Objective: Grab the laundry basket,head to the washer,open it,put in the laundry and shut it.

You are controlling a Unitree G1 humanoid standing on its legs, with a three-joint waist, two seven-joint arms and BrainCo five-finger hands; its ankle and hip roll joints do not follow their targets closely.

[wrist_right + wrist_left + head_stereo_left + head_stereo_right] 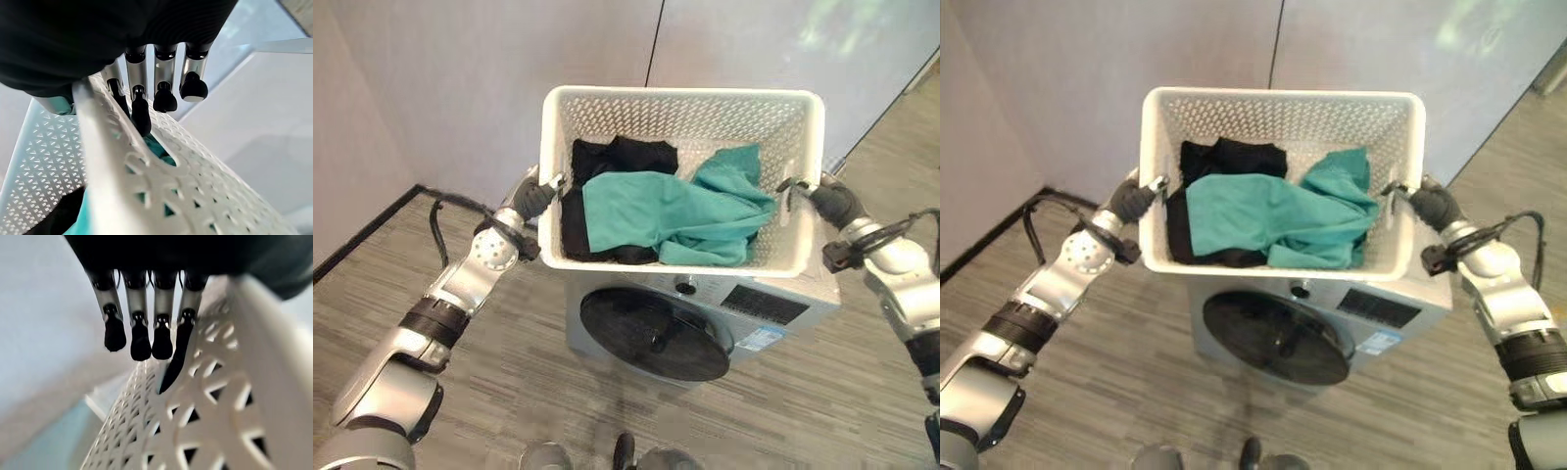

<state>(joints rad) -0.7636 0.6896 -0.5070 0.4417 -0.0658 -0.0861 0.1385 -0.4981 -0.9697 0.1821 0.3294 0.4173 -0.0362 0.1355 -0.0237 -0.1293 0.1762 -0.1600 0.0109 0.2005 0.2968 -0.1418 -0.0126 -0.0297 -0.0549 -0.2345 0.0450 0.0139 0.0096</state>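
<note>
- A white perforated laundry basket is held up in the air between the two hands, directly above the washing machine, its open top tilted toward the camera.
- The left hand grips the basket's left end at the rim: in the left wrist view its fingers hang curled down over the wall, one dark tip poking into a slot in the lattice.
- The right hand grips the opposite end of the basket in the same way; in the right wrist view its fingers hook over the rim, one tip reaching into the handle opening.
- Inside the basket lies a crumpled teal garment, spread across the middle and toward the right-hand wall.
- A black garment lies under and beside the teal one, toward the basket's left wall.
- The washing machine stands on the grey wood-grain floor below the basket, its round dark door ajar and facing the camera.
- Behind the basket rises a pale wall.
</note>
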